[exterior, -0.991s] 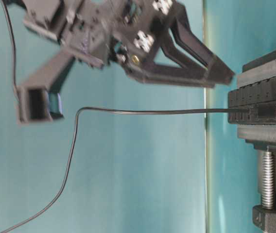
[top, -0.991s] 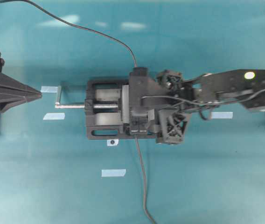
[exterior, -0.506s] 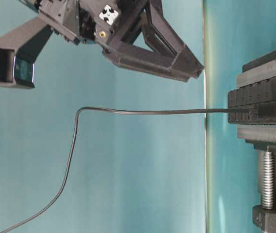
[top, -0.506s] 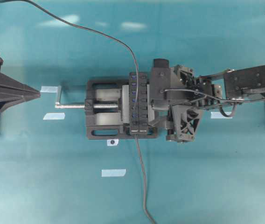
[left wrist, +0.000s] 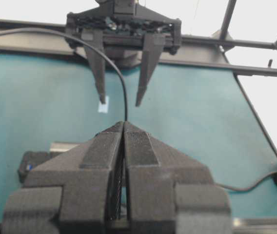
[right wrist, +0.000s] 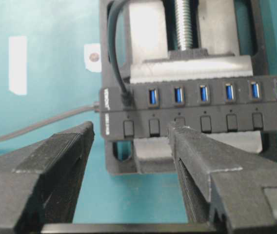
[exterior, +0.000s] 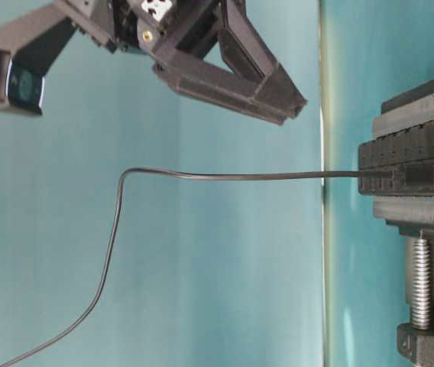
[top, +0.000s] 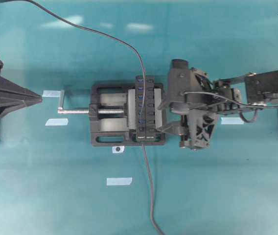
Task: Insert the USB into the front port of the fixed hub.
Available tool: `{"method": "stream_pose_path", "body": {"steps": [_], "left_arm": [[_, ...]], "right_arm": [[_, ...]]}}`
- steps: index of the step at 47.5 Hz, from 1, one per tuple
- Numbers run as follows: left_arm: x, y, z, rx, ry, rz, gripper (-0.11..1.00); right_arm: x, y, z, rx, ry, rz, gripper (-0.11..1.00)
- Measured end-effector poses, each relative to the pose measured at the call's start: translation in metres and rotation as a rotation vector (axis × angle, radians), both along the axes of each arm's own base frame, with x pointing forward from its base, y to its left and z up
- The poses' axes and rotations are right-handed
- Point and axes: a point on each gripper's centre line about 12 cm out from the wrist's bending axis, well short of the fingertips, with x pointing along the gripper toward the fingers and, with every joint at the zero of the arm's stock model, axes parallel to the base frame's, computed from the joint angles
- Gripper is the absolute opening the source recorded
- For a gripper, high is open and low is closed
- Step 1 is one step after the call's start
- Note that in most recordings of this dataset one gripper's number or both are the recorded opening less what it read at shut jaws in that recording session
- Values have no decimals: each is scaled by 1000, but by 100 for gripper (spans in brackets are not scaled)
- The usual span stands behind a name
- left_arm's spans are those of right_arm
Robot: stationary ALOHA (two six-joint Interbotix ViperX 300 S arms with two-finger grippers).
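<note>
Clamping fixed hub (top: 145,108): black vise (top: 110,115)

One hub (top: 145,108), one vise (top: 110,115), two cables (top: 149,186), two hands (top: 163,117), five tape strips (top: 119,181)

Flat teal table surface (top: 217,196) under soft overhead light

Pale glare patches sit near its far edge, and small light-blue tape strips (top: 119,181) lie scattered on it — a thin black metal frame (left wrist: 236,45) borders the table, with bright white space beyond.

Robotics lab: teal mat (top: 217,196), bench vise (top: 107,127).
</note>
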Motion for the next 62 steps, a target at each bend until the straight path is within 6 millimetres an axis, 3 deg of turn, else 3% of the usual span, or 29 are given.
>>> {"method": "stream_pose_path", "body": {"steps": [17, 31, 62], "left_arm": [[-1, 0, 0, 2, -2, 0, 0], [-1, 0, 0, 2, 5, 0, 0], [-1, 0, -2, 0, 18, 0, 0]], "right_arm": [[-19, -1, 1, 1, -64, 1, 67], [-34, 0, 9, 6, -215, 3, 67], [-44, 5, -1, 12, -317, 18, 67]]}}
